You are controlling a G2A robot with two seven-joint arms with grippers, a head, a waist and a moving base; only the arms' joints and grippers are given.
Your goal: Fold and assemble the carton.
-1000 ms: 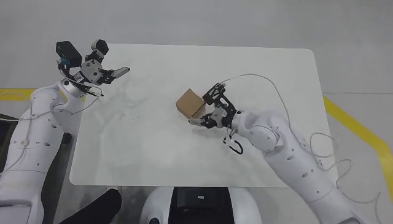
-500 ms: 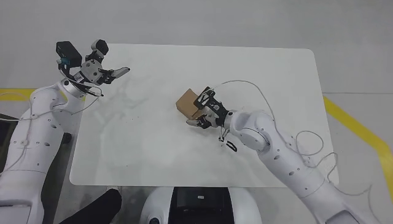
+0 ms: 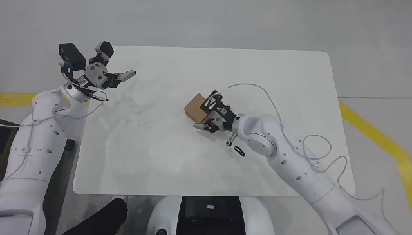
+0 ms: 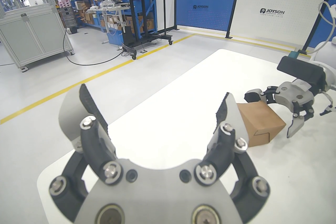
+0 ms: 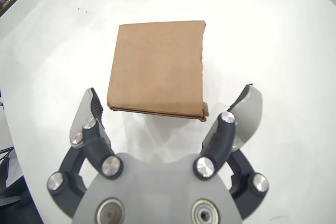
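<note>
1. Here, near the middle of the table [image 3: 270, 74], we find the squarish carton [image 3: 196, 106].
2. It lies straight ahead of our right gripper [image 5: 170, 93], whose jaws are spread wider than its near edge.
3. Our left gripper [image 4: 156, 93], also spread, hangs well apart.

Top view: the side of the carton [image 3: 195, 106] facing the right pincer [image 3: 206, 112] is covered by it, so contact can't be told. Left wrist view: carton's near corner sits behind a left pincer [image 4: 155, 107] finger. Right wrist view: carton's underside and far faces hidden, and the counter [image 5: 262, 25] is cut off by the frame edges.
</note>
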